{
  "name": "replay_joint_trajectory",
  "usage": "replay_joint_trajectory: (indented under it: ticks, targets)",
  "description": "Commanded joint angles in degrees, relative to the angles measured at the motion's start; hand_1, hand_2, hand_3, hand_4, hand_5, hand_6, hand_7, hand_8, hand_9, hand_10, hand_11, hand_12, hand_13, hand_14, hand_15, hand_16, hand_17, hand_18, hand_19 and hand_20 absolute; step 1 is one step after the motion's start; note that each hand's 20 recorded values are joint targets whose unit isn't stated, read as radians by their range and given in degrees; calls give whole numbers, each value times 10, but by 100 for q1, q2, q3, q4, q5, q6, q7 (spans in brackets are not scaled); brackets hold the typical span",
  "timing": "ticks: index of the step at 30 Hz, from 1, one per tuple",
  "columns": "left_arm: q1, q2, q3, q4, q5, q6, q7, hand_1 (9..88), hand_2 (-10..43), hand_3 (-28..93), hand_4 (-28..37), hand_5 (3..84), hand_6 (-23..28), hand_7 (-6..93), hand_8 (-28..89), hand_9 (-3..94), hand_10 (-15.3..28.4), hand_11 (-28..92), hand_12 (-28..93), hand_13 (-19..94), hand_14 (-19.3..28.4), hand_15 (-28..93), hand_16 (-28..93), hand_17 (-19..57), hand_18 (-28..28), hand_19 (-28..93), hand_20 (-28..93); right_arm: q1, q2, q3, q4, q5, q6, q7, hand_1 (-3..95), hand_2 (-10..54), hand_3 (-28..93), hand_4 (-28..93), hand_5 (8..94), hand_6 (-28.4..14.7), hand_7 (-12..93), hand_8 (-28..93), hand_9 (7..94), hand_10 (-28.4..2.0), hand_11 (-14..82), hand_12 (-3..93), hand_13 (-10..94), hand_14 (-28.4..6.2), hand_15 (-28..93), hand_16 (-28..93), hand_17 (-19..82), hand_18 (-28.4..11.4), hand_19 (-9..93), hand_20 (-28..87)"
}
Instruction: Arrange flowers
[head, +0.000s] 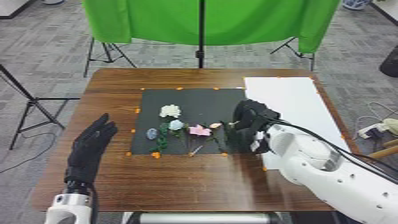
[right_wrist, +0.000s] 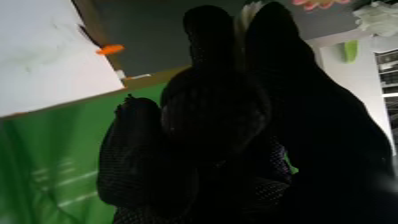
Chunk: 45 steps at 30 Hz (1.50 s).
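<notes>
Our right hand (head: 254, 115) pinches a pale flower (right_wrist: 250, 14) at the right edge of the dark mat (head: 202, 97). We judge it light and soft, with petals easily crushed, so best held by its stem. Nearby, the pink flower (head: 200, 130) could snag it. Our left hand (head: 87, 152) has straight fingers, close together.

Wrist view, top edge: pink flower (right_wrist: 322, 4) cut off. Pale thing (right_wrist: 246, 19) mostly hidden by my right robot hand (head: 252, 116); can't identify.
</notes>
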Motion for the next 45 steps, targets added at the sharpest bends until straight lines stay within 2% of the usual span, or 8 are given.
replay_joint_trajectory:
  ticks: [1,14,18,23,28,32,38,45]
  targets:
    - [99,-38,-4,-10,22,-43,-35,289,-95,653,-161,384,31,69,-42,370,111,101,163,273,151,127,70,-2,151,41,185,-275,163,302,-212,288,-340,-38,593,-95,510,-184,768,-1,173,71,869,-109,118,279,937,-14,541,311,681,-82,932,489]
    - [55,-23,3,6,44,-82,-55,289,-95,652,-163,381,31,68,-42,370,111,101,164,273,151,126,70,-2,151,41,185,-1034,311,1453,-844,258,-1112,69,434,-95,586,-223,630,-29,118,-86,745,-146,147,162,937,-20,528,303,685,-72,932,455]
    - [56,-19,7,5,48,-90,-77,289,-95,652,-163,380,31,67,-42,371,110,101,165,273,151,126,70,-2,151,40,184,-1618,217,2309,-1131,317,-784,203,402,-95,570,-226,602,-39,98,-76,733,-156,139,161,937,-21,526,305,686,-71,932,448]
    - [44,-21,29,7,103,-95,-43,289,-95,652,-163,380,30,68,-41,371,110,101,165,274,151,126,70,-2,151,40,185,-2664,-92,3532,-1402,961,874,-338,343,-84,592,-164,620,-38,106,-72,738,-159,136,168,927,-41,484,309,658,-87,921,394]
    - [-21,28,63,-60,245,-80,79,291,-95,651,-164,385,31,71,-42,372,110,102,165,274,151,125,70,1,147,37,183,-4013,-1119,5209,-1689,3074,1112,-1657,288,-31,649,-158,642,-22,140,-84,705,-156,129,166,613,-152,264,249,327,-170,571,358]
    - [-167,92,127,-106,426,-158,142,292,-95,653,-163,392,33,72,-44,373,112,103,164,276,148,122,67,10,138,22,177,-4607,-1920,5614,-1553,4483,755,-3075,203,-23,692,-152,606,-17,129,-83,633,-153,89,152,489,-157,147,241,201,-156,183,291]
    - [-394,83,222,-180,502,-259,225,294,-95,651,-165,399,35,70,-44,378,114,105,162,280,144,113,62,18,123,8,175,-4987,-2487,5267,-1409,4925,1035,-4415,101,-16,749,-157,435,-4,78,-68,408,-144,41,123,268,-128,54,158,140,-138,34,245]
    - [-716,90,454,-161,661,-600,28,292,-95,651,-164,400,34,70,-45,376,114,105,160,274,143,108,62,12,133,14,182,-5561,-2681,5085,-1517,5145,1344,-4678,42,-25,794,-178,322,15,78,-73,324,-120,18,105,208,-98,25,124,118,-118,7,219]
